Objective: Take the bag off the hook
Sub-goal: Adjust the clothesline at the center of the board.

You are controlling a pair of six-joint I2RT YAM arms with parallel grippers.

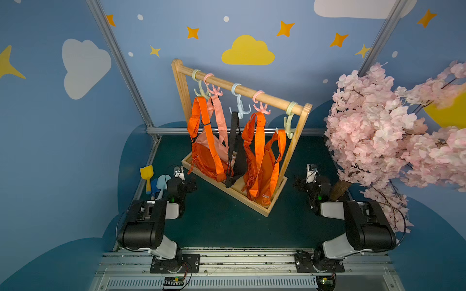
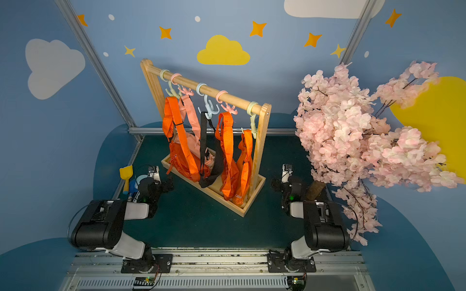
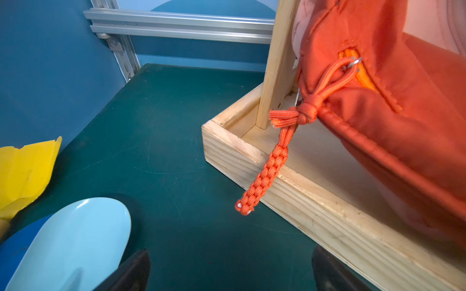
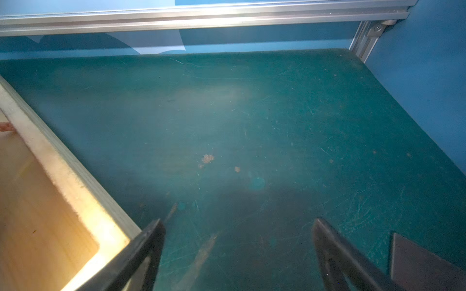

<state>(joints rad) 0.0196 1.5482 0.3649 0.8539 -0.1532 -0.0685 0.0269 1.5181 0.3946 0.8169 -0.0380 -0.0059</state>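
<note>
Blue walls painted with clouds and stars close round a dark green tabletop (image 1: pixel 227 226). Which bag is meant is not given. I take it to be the orange bag (image 1: pixel 201 163) hanging just ahead of the left gripper (image 3: pixel 230 272), whose jaws stand wide apart and hold nothing. Its flat woven strap (image 1: pixel 206 123) runs nearly upright to a pale green plastic hook (image 1: pixel 201 90) high above that gripper, so the lift probably goes up along the strap. The smooth nylon body slumps into the tray of the wooden rack (image 1: pixel 222 82), and a braided cord pull (image 3: pixel 267 171) dangles over the rim. A pink bag (image 1: pixel 208 141), a black bag (image 1: pixel 239 156) and further orange bags (image 1: pixel 263 173) hang beyond. The right gripper (image 4: pixel 238 252), also spread and empty, sits farther off
</note>
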